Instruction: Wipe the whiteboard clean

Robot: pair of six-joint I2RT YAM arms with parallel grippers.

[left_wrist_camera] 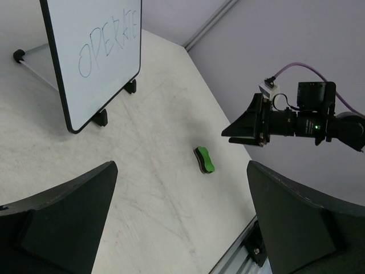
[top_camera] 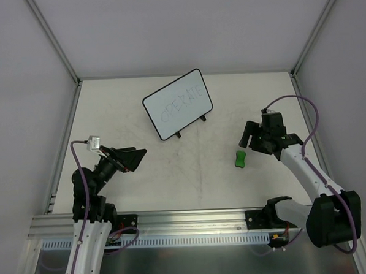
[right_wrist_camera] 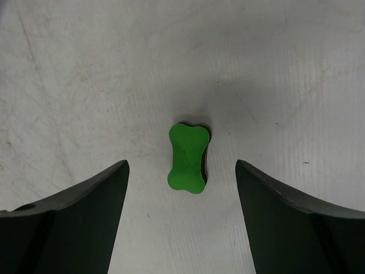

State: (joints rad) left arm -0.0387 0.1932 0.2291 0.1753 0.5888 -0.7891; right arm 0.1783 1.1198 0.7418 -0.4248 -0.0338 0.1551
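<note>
- The whiteboard point(top_camera: 177, 104) stands at about 12 o'clock of the tabletop point(top_camera: 173, 180), propped on two small black feet point(left_wrist_camera: 100, 118) and leaning back, with OPERATE written faintly on its face
- It looks thin and light: stiff enough to wipe on, but likely to skid or tip back under a firm push, so wiping should be gentle or the free arm should steady the frame
- The green eraser point(right_wrist_camera: 187, 158) lies flat at about 4 o'clock of the tabletop, well apart from the board
- It is bone-shaped with a dark layer beneath, and seems a light, slightly soft block that is not slippery
- The best hold is across its narrow waist; the right gripper point(right_wrist_camera: 181, 165) hangs directly above it, jaws apart at 3 and 9 o'clock of the block, with gaps on both flanks and touching nothing
- The left gripper point(top_camera: 132, 157) sits at about 8 o'clock, jaws wide and empty, facing the board
- Bare tabletop runs from the eraser toward 11 o'clock up to the board
- Tight spots: the walls point(top_camera: 22, 121) stand close at 9 and 3 o'clock, and the far edge lies near behind the board, leaving little room there
</note>
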